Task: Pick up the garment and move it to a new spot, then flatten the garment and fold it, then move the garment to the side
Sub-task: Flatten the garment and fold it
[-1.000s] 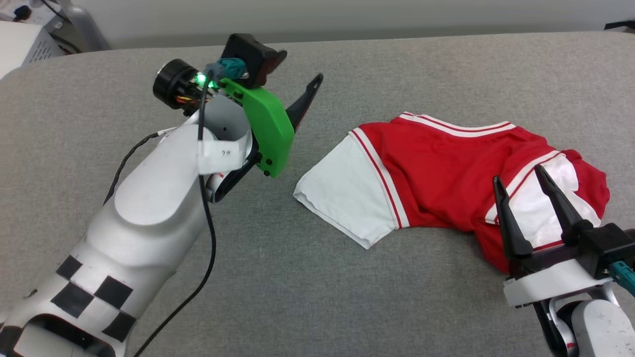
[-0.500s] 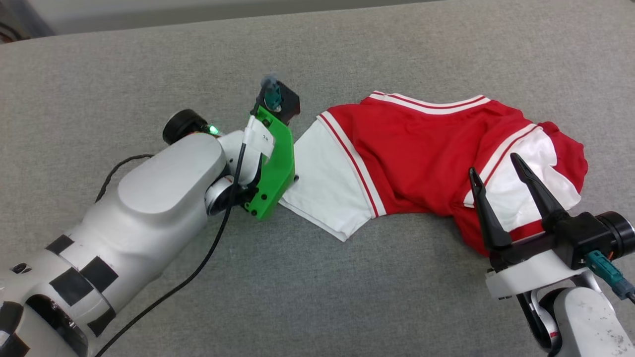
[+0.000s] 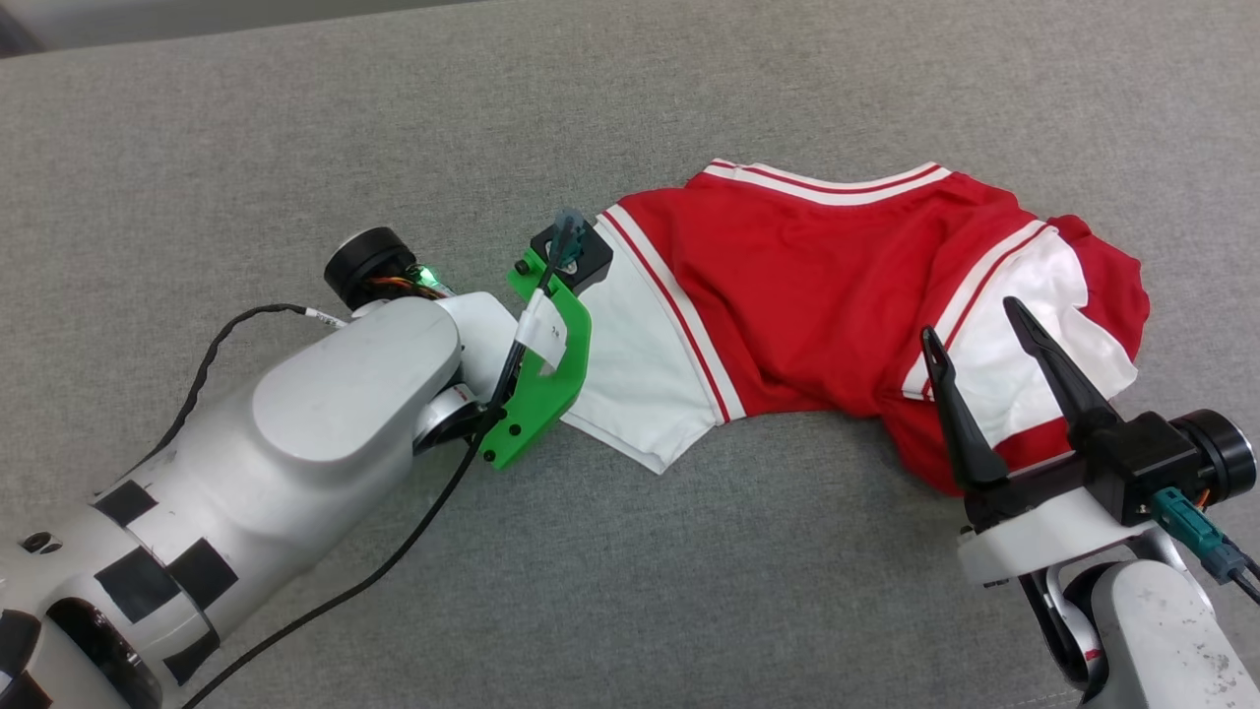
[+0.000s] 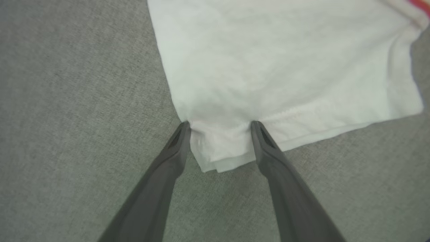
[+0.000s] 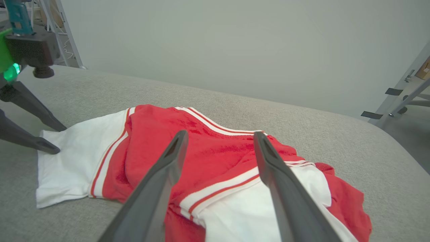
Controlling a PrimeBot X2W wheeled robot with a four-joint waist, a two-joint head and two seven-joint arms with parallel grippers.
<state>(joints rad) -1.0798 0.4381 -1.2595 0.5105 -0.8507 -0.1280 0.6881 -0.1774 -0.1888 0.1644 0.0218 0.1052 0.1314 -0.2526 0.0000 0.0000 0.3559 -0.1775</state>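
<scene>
Garment [image 3: 817, 295] lies bunched on the grey surface [image 3: 689, 591], right of the middle in the head view, well short of the far edge. Red body is humped and wrinkled. One white sleeve [image 3: 640, 384] lies flat toward the robot's left, hem and corner clean on the surface. The other white sleeve [image 3: 1009, 394] is rumpled on the right end, with red cloth folded round it. A striped band [image 3: 827, 182] runs along the far side.

Left gripper [image 4: 220, 125] is down at the flat sleeve's outer corner. Its fingers are spread, both tips touch the hem, and the corner sits between them, not pinched. Green bracket [image 3: 546, 404] hides those fingers in the head view.

Right gripper [image 3: 973, 320] has its fingers wide apart and holds nothing, at the near side of the rumpled sleeve; contact can't be told.

Bare surface is wide to the left of the left arm and along the near side. The right wrist view shows the surface rounding off at its right edge, a bare strip past the garment.
</scene>
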